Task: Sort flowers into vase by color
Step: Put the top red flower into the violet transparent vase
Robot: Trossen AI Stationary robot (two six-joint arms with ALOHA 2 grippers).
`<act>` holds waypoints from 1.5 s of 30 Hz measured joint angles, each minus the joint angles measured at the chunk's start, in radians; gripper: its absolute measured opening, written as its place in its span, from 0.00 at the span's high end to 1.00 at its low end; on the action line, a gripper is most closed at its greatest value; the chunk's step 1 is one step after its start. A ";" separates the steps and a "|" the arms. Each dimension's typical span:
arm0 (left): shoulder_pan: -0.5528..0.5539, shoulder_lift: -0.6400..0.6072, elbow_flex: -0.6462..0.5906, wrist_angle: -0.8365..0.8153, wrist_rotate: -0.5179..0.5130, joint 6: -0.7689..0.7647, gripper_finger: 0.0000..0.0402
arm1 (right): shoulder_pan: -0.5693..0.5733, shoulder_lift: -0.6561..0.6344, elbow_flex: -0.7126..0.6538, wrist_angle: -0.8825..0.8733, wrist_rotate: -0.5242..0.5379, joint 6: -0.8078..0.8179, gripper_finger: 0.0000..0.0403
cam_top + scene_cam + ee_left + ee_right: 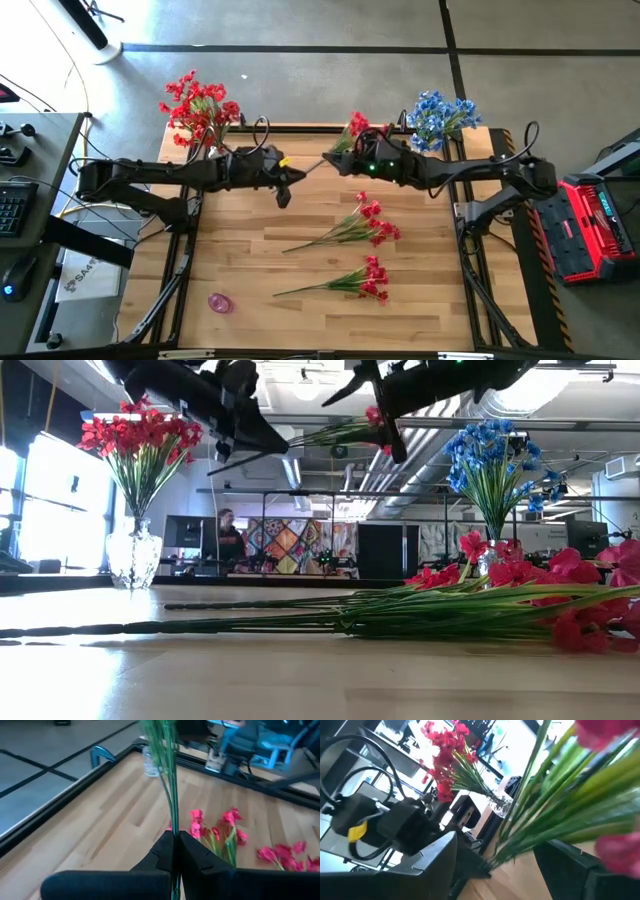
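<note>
One red spray [345, 140] lengthwise between arms, stem in shut left fingers [172, 852].

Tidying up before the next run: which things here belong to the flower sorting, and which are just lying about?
Job: held red spray, two red sprays on the table, red-flower vase, blue-flower vase.
Lying about: pink object, red case.
</note>
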 joint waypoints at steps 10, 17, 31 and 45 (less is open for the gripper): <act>-0.068 0.000 0.000 0.027 -0.061 -0.014 1.00 | 0.036 0.003 0.000 -0.042 0.004 0.069 0.57; -0.088 0.000 0.000 0.027 -0.060 -0.024 0.99 | 0.074 0.003 0.000 -0.045 0.046 -0.005 0.92; -0.108 -0.097 0.001 -0.269 0.000 -0.258 0.63 | 0.098 0.003 0.082 -0.164 0.062 -0.303 0.99; -0.538 -0.303 0.002 -0.456 0.207 -0.326 0.62 | 0.187 0.003 0.132 -0.235 -0.023 -0.553 1.00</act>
